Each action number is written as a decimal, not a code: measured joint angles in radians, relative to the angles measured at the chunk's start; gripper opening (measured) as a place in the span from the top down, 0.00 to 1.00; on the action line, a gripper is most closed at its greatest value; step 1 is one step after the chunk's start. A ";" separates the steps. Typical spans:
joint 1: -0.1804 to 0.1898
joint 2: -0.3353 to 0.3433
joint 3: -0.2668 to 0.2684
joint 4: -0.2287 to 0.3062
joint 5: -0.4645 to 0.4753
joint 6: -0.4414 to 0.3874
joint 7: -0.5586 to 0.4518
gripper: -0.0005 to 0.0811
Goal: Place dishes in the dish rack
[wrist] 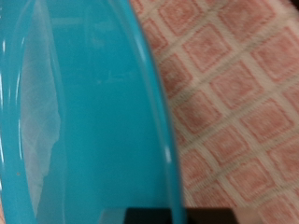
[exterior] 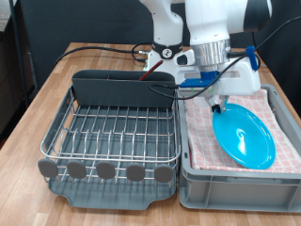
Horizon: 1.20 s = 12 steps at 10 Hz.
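Observation:
The round light-blue plate (exterior: 245, 137) is in the grey bin at the exterior view's right, tilted, with its far-left rim raised. My gripper (exterior: 223, 104) stands over that rim and is shut on it. In the wrist view the plate (wrist: 84, 103) fills most of the picture, and its rim runs down to a dark fingertip (wrist: 157, 217) at the edge. The dish rack (exterior: 113, 132) stands at the exterior view's left; no dishes show in it. The white mug is not in view; the wooden spoon's handle sticks up from the rack's cutlery holder.
The grey bin (exterior: 235, 184) is lined with pink checked cloth (exterior: 202, 132), also seen in the wrist view (wrist: 234, 103). The rack's dark cutlery holder (exterior: 122, 87) stands at its far side and grey discs (exterior: 94, 171) at its near edge. Black cables (exterior: 103, 52) lie behind.

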State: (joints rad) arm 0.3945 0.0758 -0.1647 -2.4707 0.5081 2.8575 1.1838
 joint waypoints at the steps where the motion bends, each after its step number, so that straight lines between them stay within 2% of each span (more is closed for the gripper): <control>1: -0.001 -0.026 -0.014 -0.005 -0.067 -0.037 0.057 0.96; 4: -0.012 -0.087 -0.035 -0.006 -0.245 -0.142 0.208 0.96; 8: -0.046 -0.181 -0.041 0.005 -0.513 -0.311 0.427 0.96; 12: -0.075 -0.270 -0.041 0.073 -0.650 -0.584 0.485 0.96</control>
State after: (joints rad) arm 0.3194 -0.1940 -0.2059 -2.3980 -0.1422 2.2740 1.6684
